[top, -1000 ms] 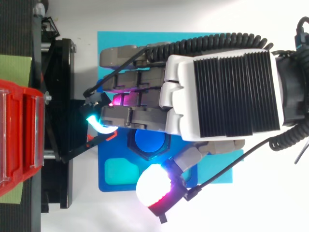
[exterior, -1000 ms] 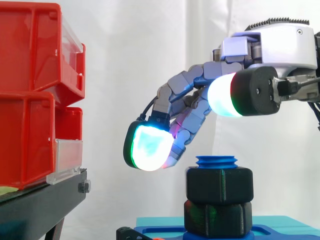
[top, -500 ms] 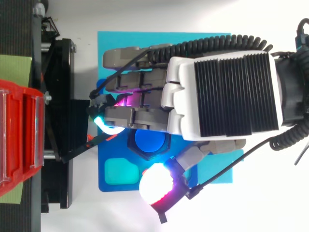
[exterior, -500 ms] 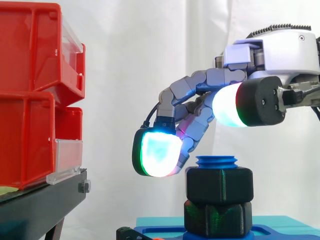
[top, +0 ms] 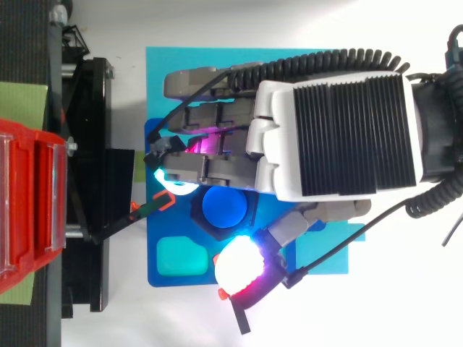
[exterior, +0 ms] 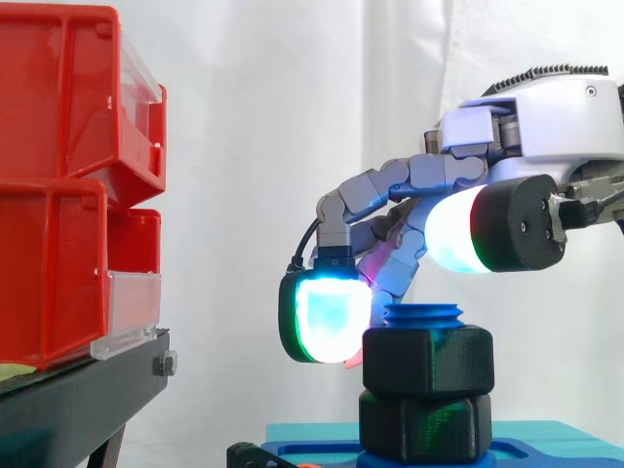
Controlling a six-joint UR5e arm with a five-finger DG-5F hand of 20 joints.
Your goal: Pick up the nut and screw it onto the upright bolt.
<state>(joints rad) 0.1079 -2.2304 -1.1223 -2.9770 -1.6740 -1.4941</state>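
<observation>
Side view: red bins [exterior: 68, 185] on the black stand [exterior: 78, 400] at left. Hand [exterior: 556, 107] hangs over the bolt [exterior: 422, 314], fingers [exterior: 331, 317] curled, one pad just beside the nut [exterior: 427, 361], thumb raised clear, so nothing is pinched. Nut sits on the bolt's thread, above a second black hex [exterior: 424, 424]. We judge this the screwing step. Next move calls for bringing the thumb down to pinch the nut, then turning.
</observation>
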